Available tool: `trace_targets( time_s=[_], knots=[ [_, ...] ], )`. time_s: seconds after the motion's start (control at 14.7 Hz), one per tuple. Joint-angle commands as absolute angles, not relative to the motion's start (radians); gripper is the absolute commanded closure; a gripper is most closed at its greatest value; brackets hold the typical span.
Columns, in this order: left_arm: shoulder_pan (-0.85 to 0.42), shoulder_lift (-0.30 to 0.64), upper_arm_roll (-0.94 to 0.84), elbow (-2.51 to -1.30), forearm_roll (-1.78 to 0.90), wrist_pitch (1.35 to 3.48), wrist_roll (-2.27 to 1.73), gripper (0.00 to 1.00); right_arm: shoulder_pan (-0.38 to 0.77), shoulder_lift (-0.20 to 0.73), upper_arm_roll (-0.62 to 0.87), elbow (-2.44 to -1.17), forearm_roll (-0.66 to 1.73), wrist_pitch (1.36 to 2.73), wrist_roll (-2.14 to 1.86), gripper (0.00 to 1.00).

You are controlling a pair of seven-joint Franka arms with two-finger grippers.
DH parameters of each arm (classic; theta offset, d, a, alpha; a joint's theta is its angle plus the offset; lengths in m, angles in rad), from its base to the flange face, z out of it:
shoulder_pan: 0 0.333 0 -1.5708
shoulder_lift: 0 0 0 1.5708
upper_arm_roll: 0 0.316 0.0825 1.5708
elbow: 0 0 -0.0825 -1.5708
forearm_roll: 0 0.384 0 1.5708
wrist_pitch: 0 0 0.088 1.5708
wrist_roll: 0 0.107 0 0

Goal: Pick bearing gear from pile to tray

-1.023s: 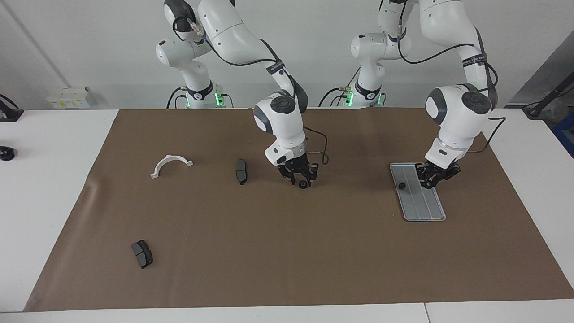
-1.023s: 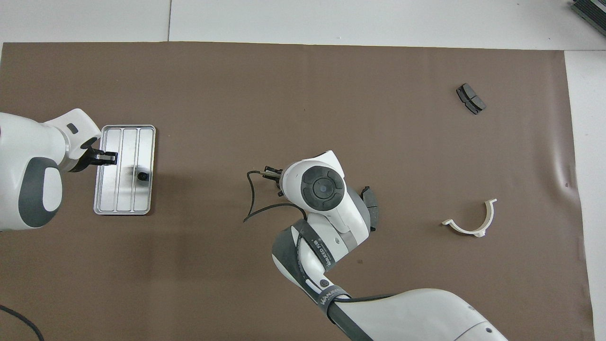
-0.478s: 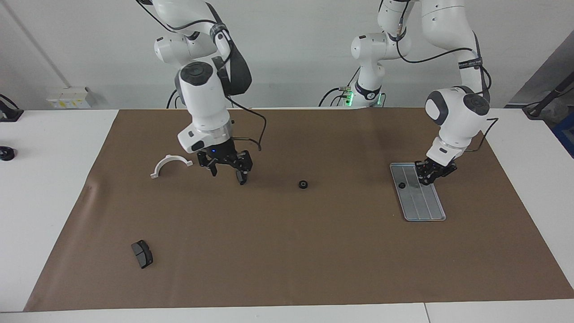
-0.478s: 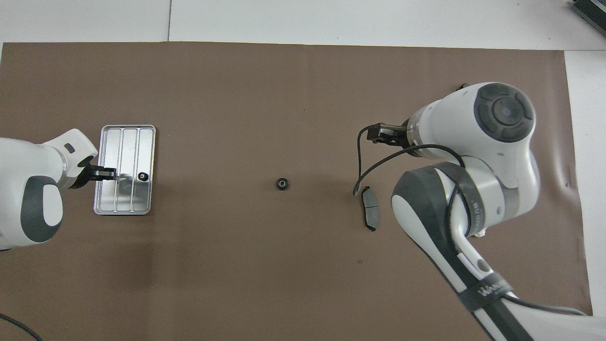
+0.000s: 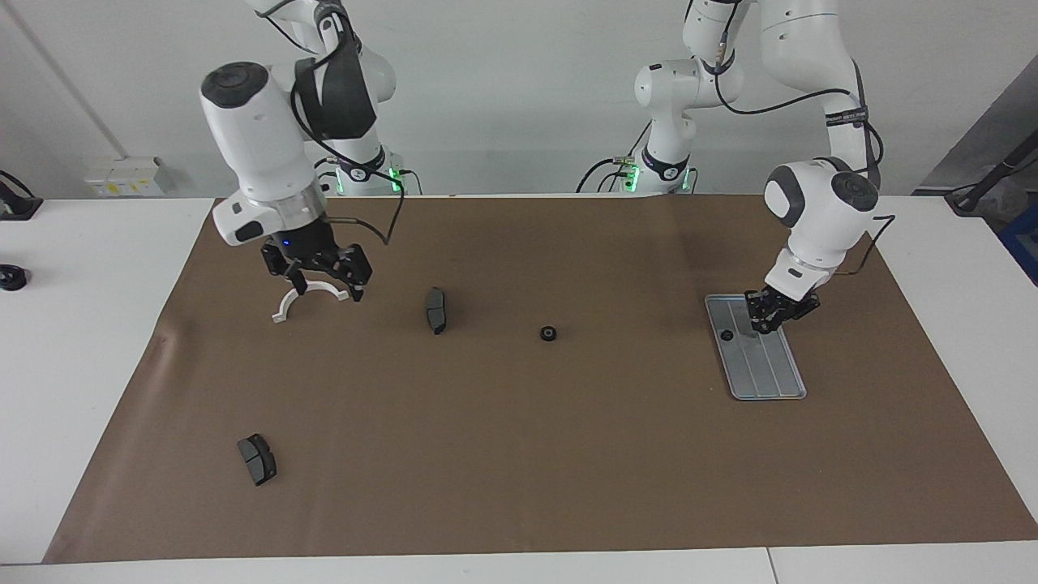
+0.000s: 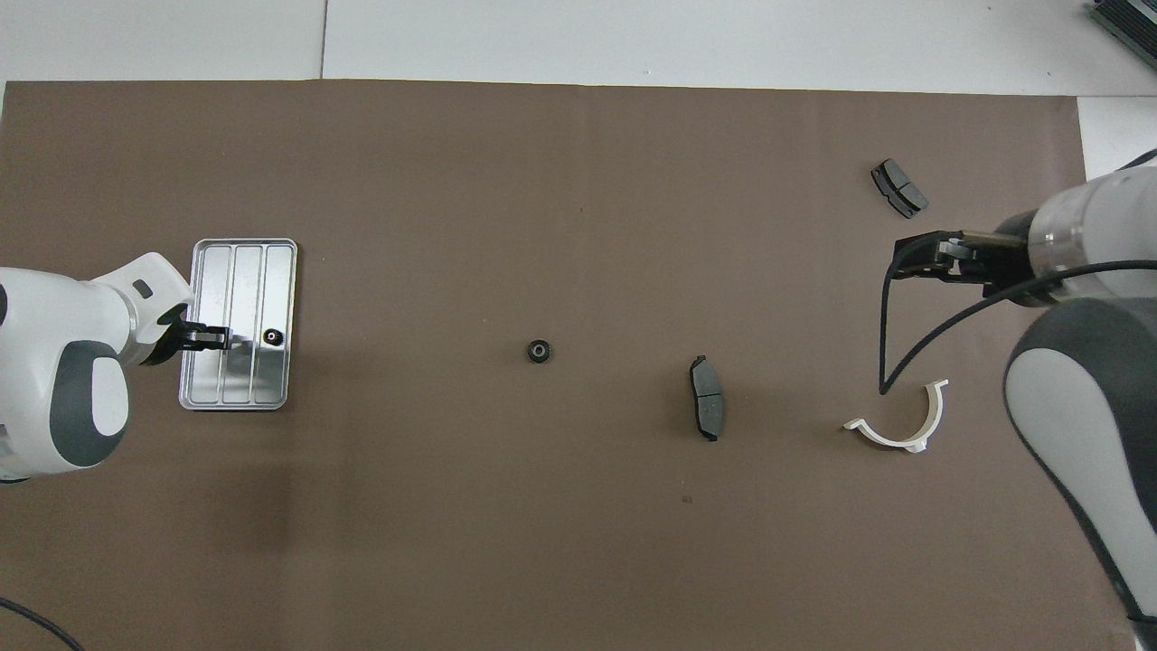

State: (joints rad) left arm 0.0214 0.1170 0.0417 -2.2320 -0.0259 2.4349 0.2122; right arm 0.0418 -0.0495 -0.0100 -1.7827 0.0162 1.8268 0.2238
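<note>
Two bearing gears are counted. One gear (image 5: 727, 334) (image 6: 269, 336) is seen inside the tray (image 5: 770, 377) (image 6: 235, 271), in the half of the tray nearer to the robots and along the long edge that faces the right arm's end of the table. The left gripper (image 5: 766, 324) (image 6: 210, 336) is held low over the same half of the tray. The gear lies just beside it, clear of its tip and not gripped. Whether this gripper is open or closed cannot be told.

The second gear (image 5: 548, 332) (image 6: 539, 350) is left loose on the brown mat (image 5: 519, 454) near the middle of the table, well apart from both grippers.

The right gripper (image 5: 328, 288) is held high between the white half-ring bracket (image 5: 308, 297) (image 6: 899, 425) and the farther dark pad, at the right arm's end of the table. Its jaws are spread wide and nothing is carried between them.

One tray and one bracket are counted, and two dark curved pads. One pad (image 5: 436, 310) (image 6: 707, 410) lies between the bracket and the loose gear. The other pad (image 5: 257, 459) (image 6: 898, 188) lies farther from the robots, toward the right arm's end of the mat.
</note>
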Motion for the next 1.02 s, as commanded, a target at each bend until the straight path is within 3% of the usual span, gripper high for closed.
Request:
trace_targets(
  time_s=[0.0,0.2,0.96],
  knots=[
    [0.020,0.103,0.041,-2.212,-0.045,2.384,0.233,0.00,-0.040,-0.049,-0.001,-1.654,0.014,1.685,0.094,0.00],
    [-0.012,0.081,0.035,-2.139,-0.044,2.281,0.221,0.00,0.073,-0.040,-0.145,-1.638,0.003,1.663,0.074,0.00],
    [-0.429,0.136,0.037,-2.056,0.101,2.333,-0.283,0.00,0.025,-0.057,-0.106,-1.672,0.015,1.631,0.075,0.00]
  ],
)
